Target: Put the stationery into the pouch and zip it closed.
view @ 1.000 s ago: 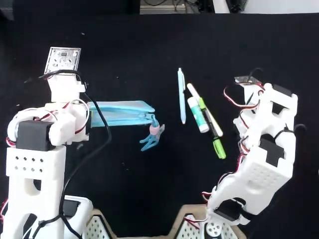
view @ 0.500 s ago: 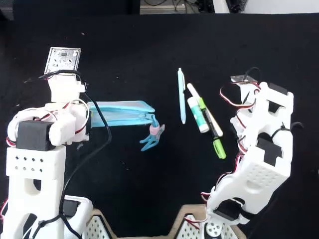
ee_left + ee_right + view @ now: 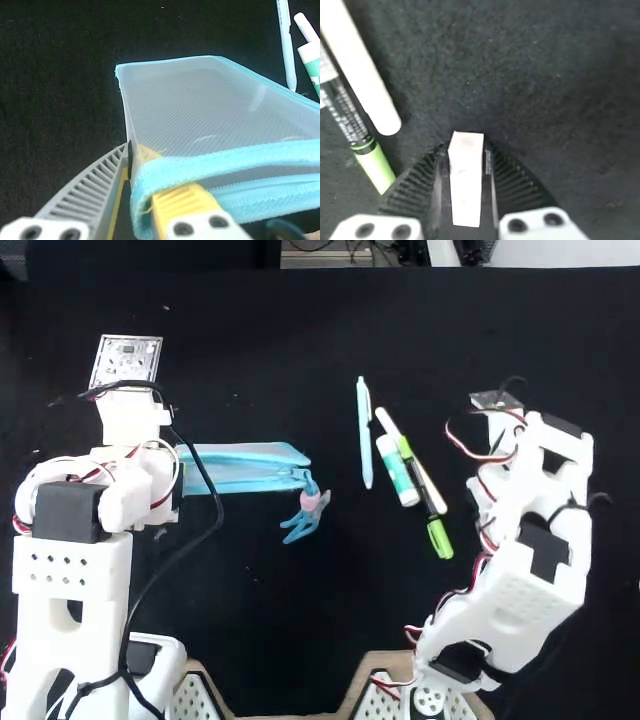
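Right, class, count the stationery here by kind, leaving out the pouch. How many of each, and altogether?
Pens: 2 (blue pen, white pen)
Highlighter: 1
Glue stick: 1
White block in the right gripper: 1
Total: 5

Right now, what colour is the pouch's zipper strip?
Light blue; the zipper strip on the pouch shows best in the left wrist view.

End effector (image 3: 464, 150) clamping eraser (image 3: 465, 190) (white), highlighter (image 3: 374, 162) beside
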Controlling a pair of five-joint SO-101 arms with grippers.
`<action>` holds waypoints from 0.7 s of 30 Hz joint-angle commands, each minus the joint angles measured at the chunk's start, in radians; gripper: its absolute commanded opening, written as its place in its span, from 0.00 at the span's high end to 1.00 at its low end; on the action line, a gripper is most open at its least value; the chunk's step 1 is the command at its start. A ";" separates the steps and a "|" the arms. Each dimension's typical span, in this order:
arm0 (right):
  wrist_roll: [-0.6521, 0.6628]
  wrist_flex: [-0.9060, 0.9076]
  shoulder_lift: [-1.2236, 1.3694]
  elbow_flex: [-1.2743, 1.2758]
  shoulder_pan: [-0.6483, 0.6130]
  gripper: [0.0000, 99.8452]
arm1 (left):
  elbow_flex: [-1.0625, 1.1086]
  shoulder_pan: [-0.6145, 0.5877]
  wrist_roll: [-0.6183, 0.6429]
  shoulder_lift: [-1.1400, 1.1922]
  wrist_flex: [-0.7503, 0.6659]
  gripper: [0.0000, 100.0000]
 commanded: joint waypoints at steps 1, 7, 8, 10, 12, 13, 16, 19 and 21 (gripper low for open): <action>-0.008 0.049 -0.196 0.007 0.011 0.99 | 0.005 0.016 -0.006 0.008 -0.002 0.97; -0.003 0.226 -0.493 0.010 0.009 0.99 | 0.005 0.015 -0.005 0.008 -0.002 0.97; -0.003 0.245 -0.539 0.010 0.009 0.99 | 0.005 0.015 -0.005 0.008 -0.002 0.97; -0.005 0.273 -0.630 0.010 -0.002 0.99 | 0.005 0.015 -0.005 0.008 -0.002 0.97; -0.006 0.290 -0.713 0.018 -0.032 0.99 | 0.005 0.015 -0.003 0.008 -0.002 0.97; -0.011 0.295 -0.756 0.030 -0.058 0.99 | 0.005 0.015 -0.003 0.008 -0.002 0.97; -0.078 0.296 -0.891 0.077 -0.160 0.99 | 0.007 0.015 -0.003 0.008 -0.002 0.97; -0.153 0.296 -1.053 0.128 -0.272 0.99 | 0.007 0.015 -0.003 0.008 -0.002 0.97; -0.210 0.295 -1.173 0.157 -0.359 0.99 | 0.007 0.015 -0.003 0.008 -0.002 0.97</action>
